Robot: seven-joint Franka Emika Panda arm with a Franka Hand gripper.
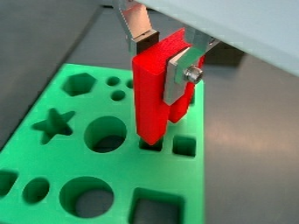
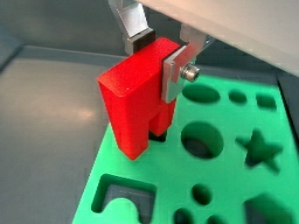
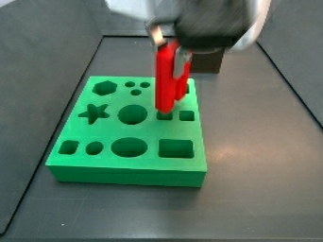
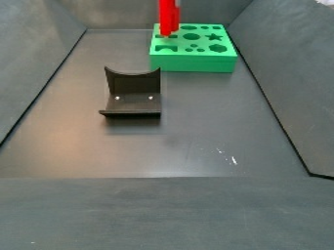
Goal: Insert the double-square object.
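Note:
The double-square object is a bright red piece with two parallel legs, and it hangs upright. My gripper is shut on its joined upper end, one silver finger on each side; this also shows in a wrist view. The leg ends hang above the green board, turned out of line with its two small square holes. In a side view the red piece stands over the board's right part under my gripper. In a side view it hangs above the far board.
The green board has star, hexagon, round and square holes. A dark grey block with a curved notch stands on the dark floor apart from the board; it shows behind the board in a side view. Dark walls bound the floor.

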